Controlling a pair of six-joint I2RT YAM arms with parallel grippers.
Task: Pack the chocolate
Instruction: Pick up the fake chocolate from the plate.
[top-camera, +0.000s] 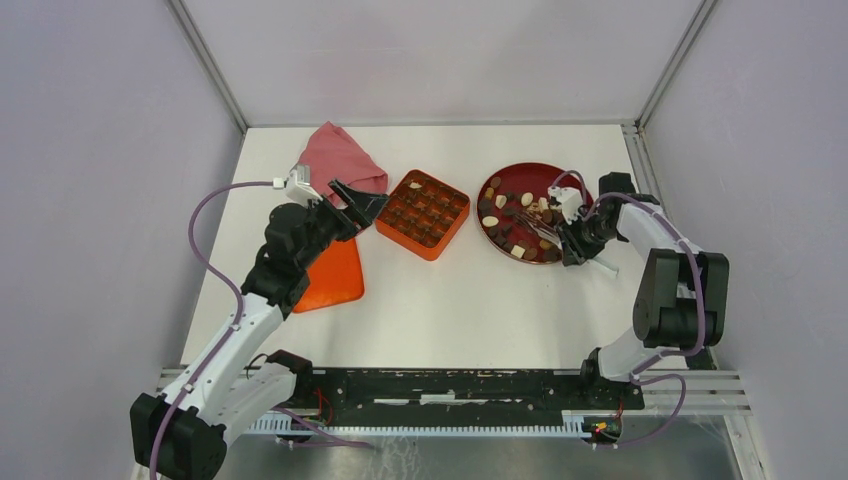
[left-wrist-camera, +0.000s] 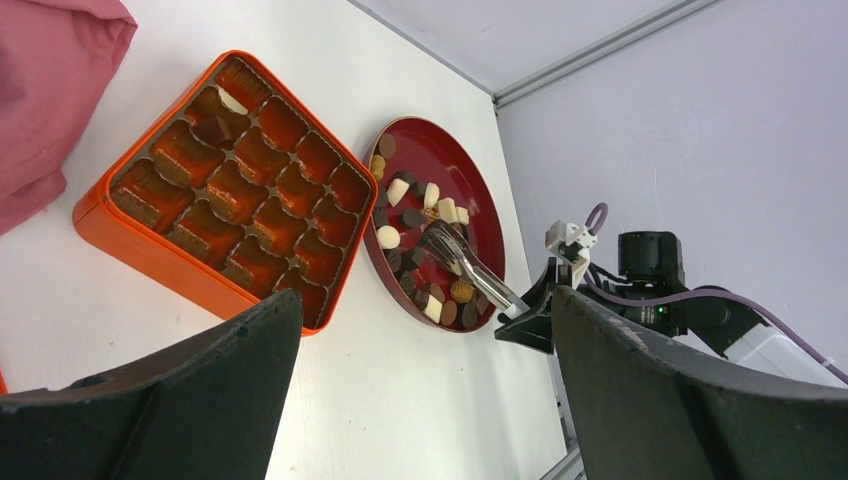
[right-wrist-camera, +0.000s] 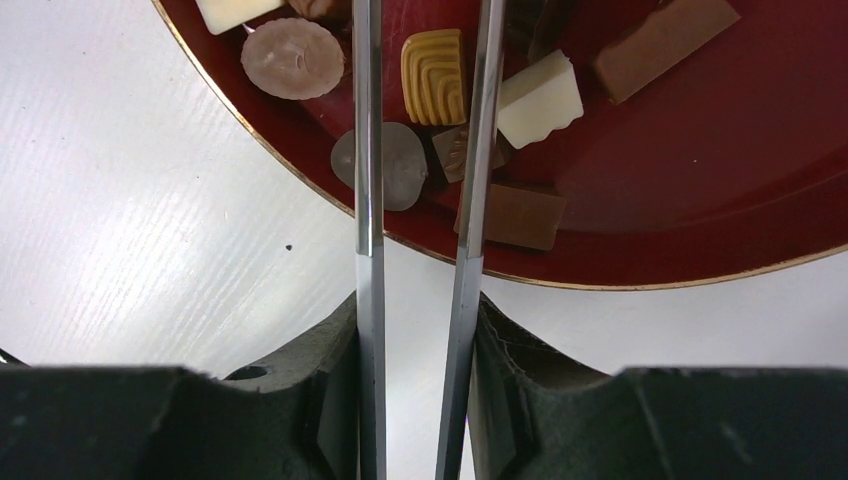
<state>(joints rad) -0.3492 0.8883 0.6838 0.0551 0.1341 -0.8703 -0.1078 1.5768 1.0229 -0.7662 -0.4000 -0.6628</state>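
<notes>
The top camera is looking down on the whole tabletop (top-camera: 470, 310) from above its near edge. Both wrist cameras are sharing the red plate (left-wrist-camera: 455, 170): left from afar, right from close above.

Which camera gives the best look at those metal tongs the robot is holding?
The left wrist view: the tongs show almost whole, tips over the chocolates on the red plate. The right wrist view shows only their two arms close up, tips cut off, clamped in the right gripper. From above they are tiny.
</notes>
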